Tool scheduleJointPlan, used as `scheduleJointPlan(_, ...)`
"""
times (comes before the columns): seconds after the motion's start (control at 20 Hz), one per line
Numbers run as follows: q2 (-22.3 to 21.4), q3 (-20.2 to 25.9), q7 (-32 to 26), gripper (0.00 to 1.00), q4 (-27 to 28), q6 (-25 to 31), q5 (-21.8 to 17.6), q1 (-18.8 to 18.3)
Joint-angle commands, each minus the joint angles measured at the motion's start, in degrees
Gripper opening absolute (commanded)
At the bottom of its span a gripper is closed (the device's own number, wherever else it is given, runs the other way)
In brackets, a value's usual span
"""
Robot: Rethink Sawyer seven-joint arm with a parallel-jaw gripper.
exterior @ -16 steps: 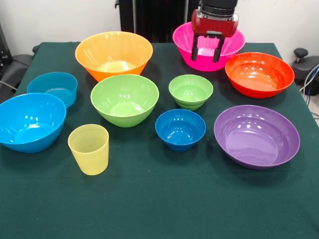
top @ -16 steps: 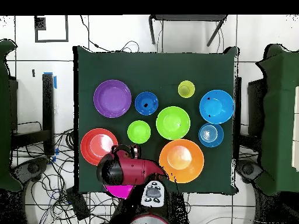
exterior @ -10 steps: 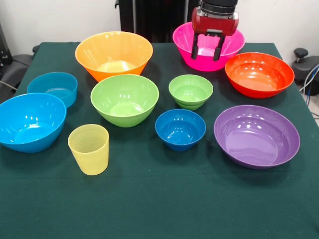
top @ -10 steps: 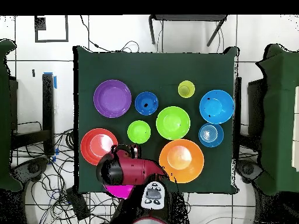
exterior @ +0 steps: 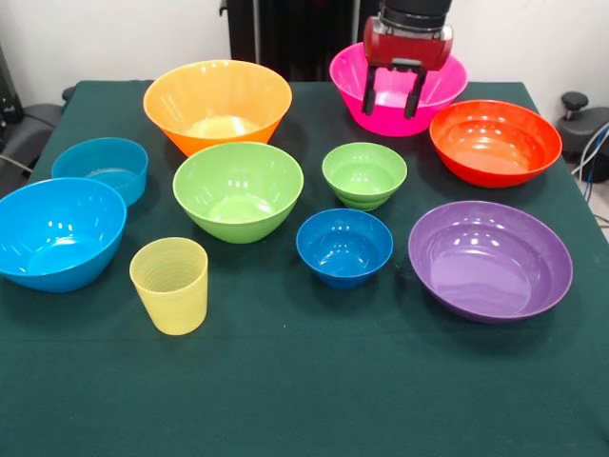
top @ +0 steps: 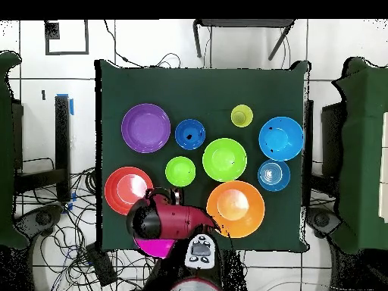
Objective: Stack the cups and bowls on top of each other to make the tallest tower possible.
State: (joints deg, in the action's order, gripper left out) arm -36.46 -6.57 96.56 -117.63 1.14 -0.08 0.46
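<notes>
My gripper (exterior: 391, 102) hangs open just in front of the pink bowl (exterior: 438, 84) at the back, holding nothing. From above, the arm's red wrist (top: 155, 220) covers most of that pink bowl (top: 157, 247). All pieces stand apart on the green table (exterior: 304, 381): an orange bowl (exterior: 217, 101), a large lime-green bowl (exterior: 238, 188), a small lime-green bowl (exterior: 364, 173), a dark blue bowl (exterior: 344, 246), a purple bowl (exterior: 490, 259), a red-orange bowl (exterior: 495, 141), a big light-blue bowl (exterior: 57, 231), a small low light-blue bowl (exterior: 102, 167) and the yellow ribbed cup (exterior: 170, 284). No tower stands.
Cables lie on the floor (top: 83, 189) beside the table. A chair (top: 242, 34) stands at the table's far end in the overhead view. Dark green covered shapes (top: 367, 151) flank both sides.
The gripper is still just in front of the pink bowl. Nothing on the table has moved.
</notes>
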Motion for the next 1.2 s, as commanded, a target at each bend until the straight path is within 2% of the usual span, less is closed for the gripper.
scheduleJointPlan(0.05, 10.50, 5.20, 7.77, 1.00, 8.50, -5.16, -0.44, -0.36)
scheduleJointPlan(0.2, 15.05, 5.30, 8.20, 1.00, 11.74, -8.40, -0.05, 0.09)
scheduleJointPlan(0.4, 16.18, 5.21, 8.35, 1.00, 12.98, -8.46, 0.30, 0.61)
scheduleJointPlan(0.6, 15.68, 5.89, 7.85, 1.00, 12.99, -7.03, 0.02, 0.22)
scheduleJointPlan(0.85, 14.62, 8.76, 6.47, 1.00, 12.74, -4.30, -1.34, -2.34)
scheduleJointPlan(1.2, 11.96, 8.87, 5.94, 1.00, 11.30, -1.31, -1.17, -2.45)
